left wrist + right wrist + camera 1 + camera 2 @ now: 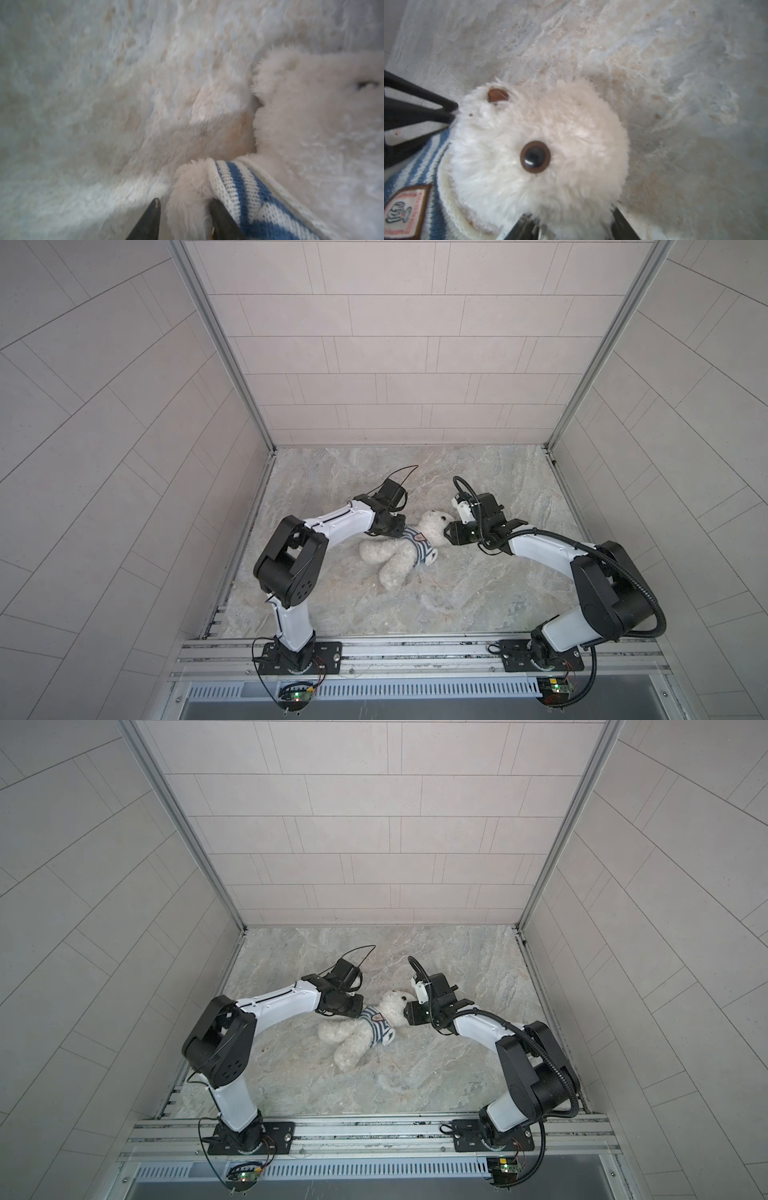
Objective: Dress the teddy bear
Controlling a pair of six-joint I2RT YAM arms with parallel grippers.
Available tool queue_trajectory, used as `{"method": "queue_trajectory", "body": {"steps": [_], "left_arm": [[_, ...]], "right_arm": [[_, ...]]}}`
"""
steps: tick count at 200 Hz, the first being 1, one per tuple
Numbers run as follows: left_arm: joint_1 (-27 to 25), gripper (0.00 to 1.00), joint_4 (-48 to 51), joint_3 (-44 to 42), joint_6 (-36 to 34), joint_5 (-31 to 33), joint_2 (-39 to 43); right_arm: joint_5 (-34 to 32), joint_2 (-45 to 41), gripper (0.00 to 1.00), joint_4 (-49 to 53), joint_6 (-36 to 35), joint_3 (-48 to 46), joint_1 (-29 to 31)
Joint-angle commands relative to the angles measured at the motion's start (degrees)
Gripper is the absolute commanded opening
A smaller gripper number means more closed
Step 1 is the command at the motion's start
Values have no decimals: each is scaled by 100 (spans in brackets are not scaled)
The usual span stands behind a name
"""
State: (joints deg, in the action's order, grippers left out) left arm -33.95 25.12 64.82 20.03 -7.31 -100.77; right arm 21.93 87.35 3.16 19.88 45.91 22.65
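Blue-striped shirt (417,542) around teddy bear (384,556)

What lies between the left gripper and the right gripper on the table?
The teddy bear, in its striped shirt, lies between the left gripper and the right gripper; both top views show its head and chest filling that stretch.
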Motion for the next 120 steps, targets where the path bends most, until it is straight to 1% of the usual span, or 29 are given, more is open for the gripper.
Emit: {"method": "queue_trajectory", "body": {"steps": [1, 12, 30, 45, 52, 60, 71, 86, 96, 111, 120], "left_arm": [[-74, 45, -128, -660, 234, 67, 526], [3, 47, -133, -855, 279, 58, 769], [132, 59, -23, -988, 261, 41, 1200], [135, 65, 261, -872, 76, 21, 1543], [123, 68, 397, -796, 1, -86, 1685], [89, 69, 608, -694, -49, -117, 1849], [-82, 71, 885, -540, -144, 16, 2084], [-430, 72, 1281, -313, -158, 234, 2298], [-713, 70, 1416, -209, -30, 247, 2374], [-1159, 64, 1408, -109, 316, 196, 2419], [-1397, 59, 1394, -32, 573, 191, 2417]], "right_arm": [[153, 14, 51, -27, -58, 51, 72], [112, -23, 52, -1, -62, 16, 64], [-2, -237, 55, 125, -70, -76, 46], [-98, -524, 57, 181, -38, -246, 12], [-115, -652, 57, 211, -20, -342, -2], [-132, -803, 57, 248, 6, -442, -7], [-140, -1015, 57, 295, 64, -579, -7], [-124, -1374, 57, 297, 196, -800, -7], [-117, -1635, 57, 351, 281, -929, 0], [-147, -2047, 57, 466, 344, -1087, 32], [-179, -2295, 58, 566, 382, -1259, 50]]}}
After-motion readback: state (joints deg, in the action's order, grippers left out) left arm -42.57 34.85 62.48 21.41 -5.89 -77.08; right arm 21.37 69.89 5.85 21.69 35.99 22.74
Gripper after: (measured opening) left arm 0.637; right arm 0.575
